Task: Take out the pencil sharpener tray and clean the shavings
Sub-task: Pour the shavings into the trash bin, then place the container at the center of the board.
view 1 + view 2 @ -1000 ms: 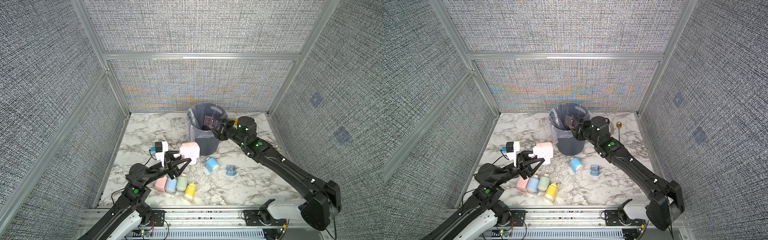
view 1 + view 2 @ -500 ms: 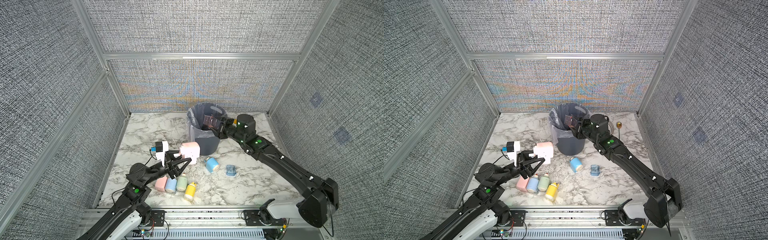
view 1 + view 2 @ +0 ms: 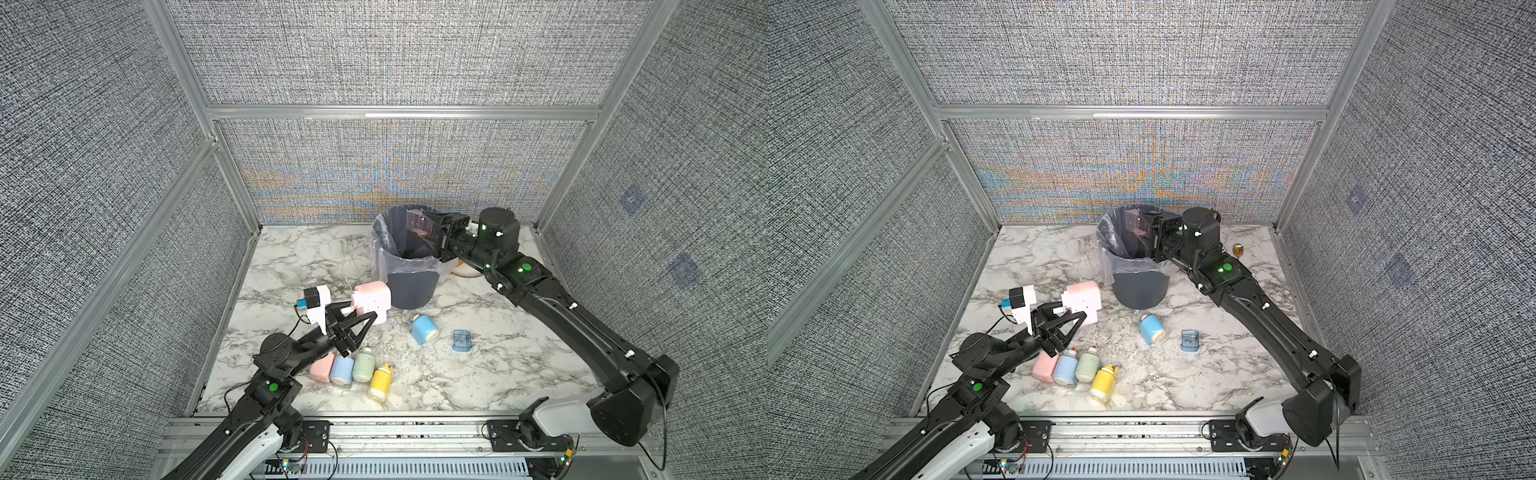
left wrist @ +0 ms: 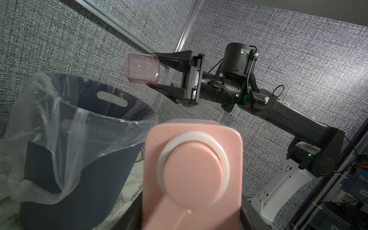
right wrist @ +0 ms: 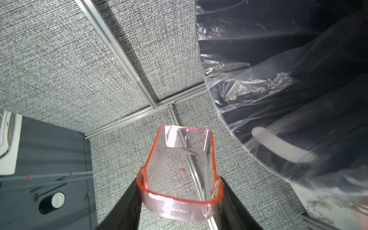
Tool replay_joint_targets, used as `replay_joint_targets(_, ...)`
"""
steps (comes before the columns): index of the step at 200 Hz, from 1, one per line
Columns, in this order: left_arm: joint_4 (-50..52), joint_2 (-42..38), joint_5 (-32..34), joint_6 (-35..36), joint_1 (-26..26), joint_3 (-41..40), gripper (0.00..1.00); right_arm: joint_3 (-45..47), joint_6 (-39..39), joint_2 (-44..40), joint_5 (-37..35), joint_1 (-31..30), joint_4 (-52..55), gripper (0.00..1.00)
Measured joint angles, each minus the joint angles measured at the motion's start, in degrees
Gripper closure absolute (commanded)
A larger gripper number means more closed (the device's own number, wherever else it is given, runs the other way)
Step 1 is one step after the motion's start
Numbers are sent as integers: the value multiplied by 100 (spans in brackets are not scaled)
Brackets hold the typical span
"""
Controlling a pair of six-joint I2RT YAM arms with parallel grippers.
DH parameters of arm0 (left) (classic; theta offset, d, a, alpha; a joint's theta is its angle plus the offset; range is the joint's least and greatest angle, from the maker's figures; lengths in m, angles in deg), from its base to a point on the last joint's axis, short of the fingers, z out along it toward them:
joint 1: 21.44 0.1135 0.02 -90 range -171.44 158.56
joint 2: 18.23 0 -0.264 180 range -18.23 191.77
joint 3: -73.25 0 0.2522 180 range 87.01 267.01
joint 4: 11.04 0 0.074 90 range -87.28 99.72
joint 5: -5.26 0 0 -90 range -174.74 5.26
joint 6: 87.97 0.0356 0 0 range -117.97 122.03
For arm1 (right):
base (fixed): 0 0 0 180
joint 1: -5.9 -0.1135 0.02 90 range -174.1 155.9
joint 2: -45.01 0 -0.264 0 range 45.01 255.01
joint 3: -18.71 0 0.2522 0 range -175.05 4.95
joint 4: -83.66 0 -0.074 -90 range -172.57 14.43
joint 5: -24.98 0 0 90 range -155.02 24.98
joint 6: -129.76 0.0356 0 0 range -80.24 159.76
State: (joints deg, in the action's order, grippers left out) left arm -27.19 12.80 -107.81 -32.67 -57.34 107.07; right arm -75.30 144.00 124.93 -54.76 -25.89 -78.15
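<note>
In both top views the right gripper [image 3: 429, 231] [image 3: 1147, 229] reaches from the right of the frame to the upper centre, its jaws clamped on the clear pink tray [image 3: 417, 224] [image 3: 1135, 224], which hangs over the open mouth of the dark grey bin [image 3: 411, 286] [image 3: 1142, 286]; in the left wrist view the tray [image 4: 142, 67] sits pinched between the two black fingers, above the bin's rim and apart from it; in the right wrist view the tray [image 5: 179, 159] looks empty, its open side turned towards the camera; the shavings [image 5: 278, 79] show only as fine flecks clinging to the clear plastic liner [image 5: 282, 123] of the bin, and I cannot tell whether any lie on the marble table [image 3: 478, 374]; the left gripper [image 3: 363, 312] [image 3: 1074, 312], lower left of centre, is closed on the pink pencil sharpener [image 3: 374, 299] [image 3: 1084, 297], held just below and left of the bin; below it four small sharpeners lie side by side, pink [image 3: 322, 368], blue [image 3: 343, 370], green [image 3: 364, 365] and yellow [image 3: 380, 380]; a light blue sharpener [image 3: 422, 328] lies on its side right of centre, with a small blue tray [image 3: 462, 340] near it on the right.
</note>
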Motion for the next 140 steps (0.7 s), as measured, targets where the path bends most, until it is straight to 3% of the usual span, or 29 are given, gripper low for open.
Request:
replay_joint_targets(30,0,-210,437,44,0,-212,93,151,-876,-328,-260,-68,133,100)
replay_joint_targets(71,214,-599,960,308,0,-400,97,1191,-2212,-1182,-608,-210,-291,100)
replay_joint_targets(140,282,-293,1038,588,2,-761,100,2815,-5191,-2568,-778,-240,-684,100)
